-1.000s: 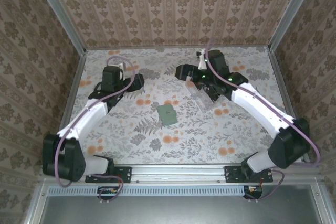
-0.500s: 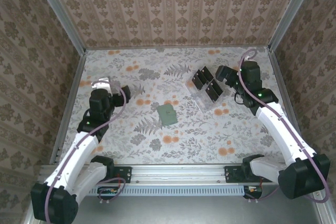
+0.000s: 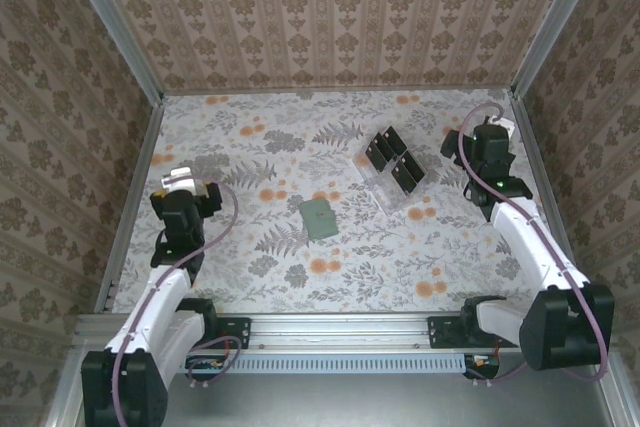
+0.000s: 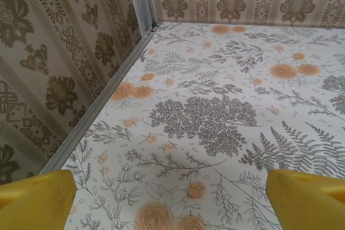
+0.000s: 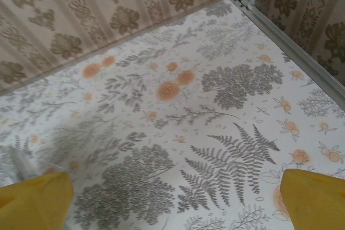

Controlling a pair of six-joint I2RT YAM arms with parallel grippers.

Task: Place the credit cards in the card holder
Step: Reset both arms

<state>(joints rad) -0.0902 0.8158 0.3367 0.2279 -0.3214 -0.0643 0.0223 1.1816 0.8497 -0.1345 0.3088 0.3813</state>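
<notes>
Card holder (image 3: 320, 218): lies flat near the middle of the floral table (image 3: 300, 277), sage-green, well apart from both arms.

Credit cards (image 3: 381, 149): stand black in the clear slotted tray (image 3: 395, 194), set in 2 columns, with 5 dark shapes countable from above. Sit behind and to the right of the card holder, near it but not touching.

Left gripper (image 3: 185, 187): hangs over the left side of the table, close to the left wall, pointing toward the far left corner. Jaws spread wide, with the yellow fingertips (image 4: 35, 200) at opposite edges of the wrist view and bare floral surface between. Grips nothing.

Right gripper (image 3: 485, 142): hangs over the right side of the table, to the right of the tray, facing the back wall. Jaws spread just as wide, with yellow fingertips (image 5: 310, 200) at the 2 lower corners of the wrist view. Grips nothing.
</notes>
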